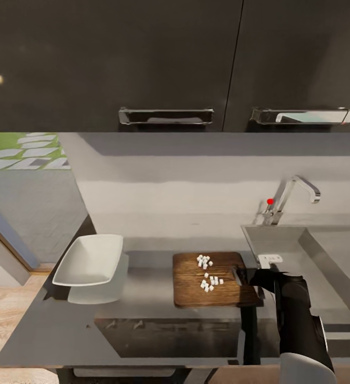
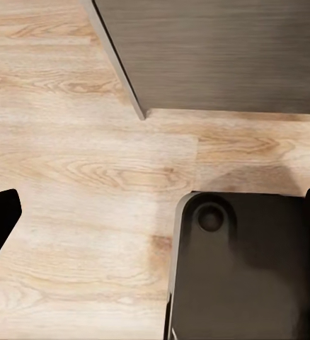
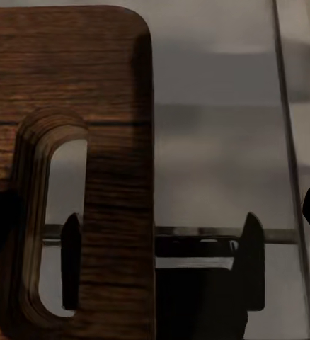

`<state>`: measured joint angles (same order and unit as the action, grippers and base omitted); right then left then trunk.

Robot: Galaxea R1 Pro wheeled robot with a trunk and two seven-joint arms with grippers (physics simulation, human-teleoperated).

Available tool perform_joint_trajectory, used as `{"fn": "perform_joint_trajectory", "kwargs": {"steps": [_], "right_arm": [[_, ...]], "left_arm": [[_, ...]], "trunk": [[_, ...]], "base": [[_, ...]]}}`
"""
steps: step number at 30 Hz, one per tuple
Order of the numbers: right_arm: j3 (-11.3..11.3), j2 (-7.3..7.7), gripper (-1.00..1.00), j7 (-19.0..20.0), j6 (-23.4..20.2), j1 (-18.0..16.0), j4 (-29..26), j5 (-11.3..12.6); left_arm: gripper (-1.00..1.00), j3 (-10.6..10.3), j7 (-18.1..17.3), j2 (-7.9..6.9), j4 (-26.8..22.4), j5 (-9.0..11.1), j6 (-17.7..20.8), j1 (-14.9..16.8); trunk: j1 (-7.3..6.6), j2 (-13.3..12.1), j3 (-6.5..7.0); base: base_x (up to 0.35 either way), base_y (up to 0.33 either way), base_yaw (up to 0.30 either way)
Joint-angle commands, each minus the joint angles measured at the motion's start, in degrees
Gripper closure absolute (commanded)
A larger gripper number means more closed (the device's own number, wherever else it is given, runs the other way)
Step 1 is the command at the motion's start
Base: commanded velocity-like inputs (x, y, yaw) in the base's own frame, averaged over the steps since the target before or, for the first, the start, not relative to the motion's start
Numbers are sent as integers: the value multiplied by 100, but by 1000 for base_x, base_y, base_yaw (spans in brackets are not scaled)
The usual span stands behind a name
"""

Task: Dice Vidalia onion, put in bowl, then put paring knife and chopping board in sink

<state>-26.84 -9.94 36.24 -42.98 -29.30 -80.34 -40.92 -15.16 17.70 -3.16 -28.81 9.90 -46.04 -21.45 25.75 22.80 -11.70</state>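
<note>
Right arm, nearest the head camera, reached up from the lower edge with its right hand (image 1: 245, 277) at the sink-side end of the chopping board (image 1: 214, 280), and the wrist view showed one dark finger (image 3: 71, 261) over the board left of its slot handle (image 3: 63, 223) and the other finger well off the board's edge, apart, straddling that end strip but not visibly clamped. White diced onion (image 1: 206, 272) sat in two small clusters on the board, so dicing looked finished. The bowl (image 1: 89, 260) stood empty on the table (image 1: 143, 298) well to the left. By my reading, the step in hand was getting the dice into the bowl by lifting the board; that would call for closing firmly on the slot end, raising it level, then tipping over the bowl. The sink (image 1: 324, 261) waited at right; no knife could be made out. Left hand (image 2: 155, 234) hung spread wide over the wooden floor, grasping nothing.
</note>
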Motion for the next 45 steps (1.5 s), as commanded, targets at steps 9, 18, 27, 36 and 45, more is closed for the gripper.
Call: {"fn": "perform_joint_trajectory", "kwargs": {"steps": [9, 18, 27, 36, 45], "right_arm": [[-13, -6, -100, 59, -5, -6, -8, -57], [-12, -6, -100, 59, -3, -6, -8, -57], [-14, -6, -100, 59, -1, -6, -8, -57], [-14, -6, -100, 59, 0, -6, -8, -57], [-13, -6, -100, 60, -1, -6, -8, -57]], "left_arm": [[-100, -49, 23, -9, -11, 56, -10, 0], [-100, -49, 23, -7, -11, 56, -10, 0], [-100, -57, 23, -2, -11, 56, -10, 0], [-100, -56, 23, -4, -11, 56, -10, 0], [-100, -53, 23, -3, 13, 56, -10, 0]], "trunk": [[3, 12, -77], [3, 12, -145], [3, 12, -213], [3, 12, -224], [3, 12, -256]], "base": [[0, 0, 68], [32, -50, 69], [-44, -75, 69], [-13, -4, 12], [0, 0, 0]]}}
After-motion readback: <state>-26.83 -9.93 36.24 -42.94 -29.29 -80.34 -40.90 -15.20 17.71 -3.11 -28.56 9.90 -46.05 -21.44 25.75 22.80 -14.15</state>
